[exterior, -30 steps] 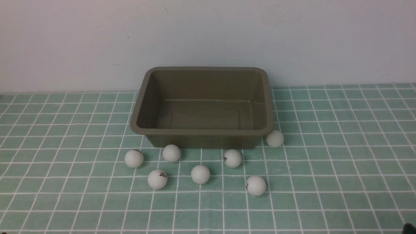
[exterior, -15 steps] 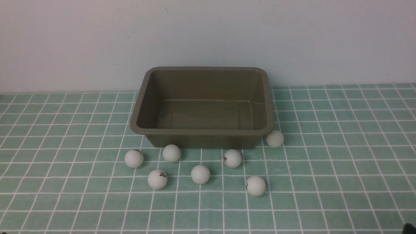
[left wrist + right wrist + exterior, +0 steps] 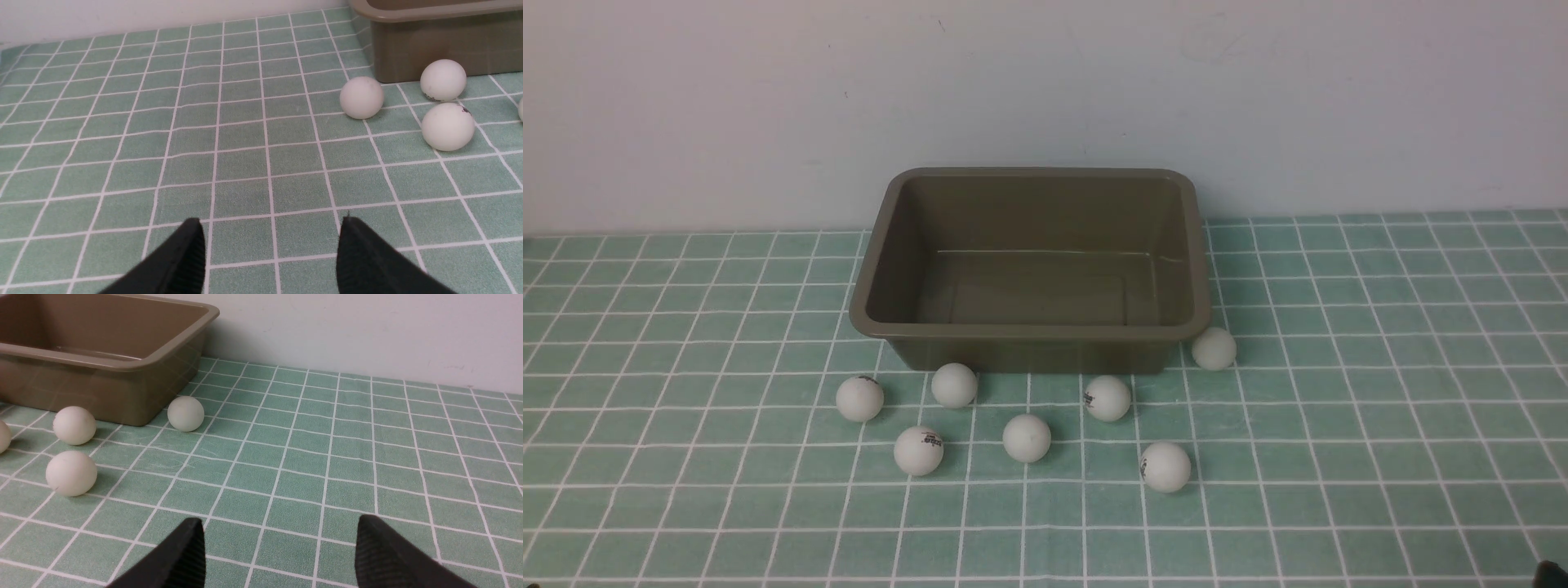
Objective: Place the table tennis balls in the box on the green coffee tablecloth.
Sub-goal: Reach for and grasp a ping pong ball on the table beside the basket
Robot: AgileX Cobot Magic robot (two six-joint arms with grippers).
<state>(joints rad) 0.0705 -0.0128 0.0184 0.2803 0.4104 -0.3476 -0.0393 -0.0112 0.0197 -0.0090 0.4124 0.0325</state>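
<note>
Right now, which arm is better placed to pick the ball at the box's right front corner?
Right. That ball lies at the right end of the box, ahead of the open, empty right gripper; the left gripper faces only the left-hand balls.

1. A lab-like robot test station is suggested.
2. A plain pale wall (image 3: 1045, 98) is seen close behind.
3. A green tablecloth (image 3: 1380, 367) printed with a white grid is spread flat up to it.

On left gripper (image 3: 270, 220) and right gripper (image 3: 280, 519): matte black fingers (image 3: 179, 265) tapering to rounded tips, fine ribbing on inner faces.
</note>
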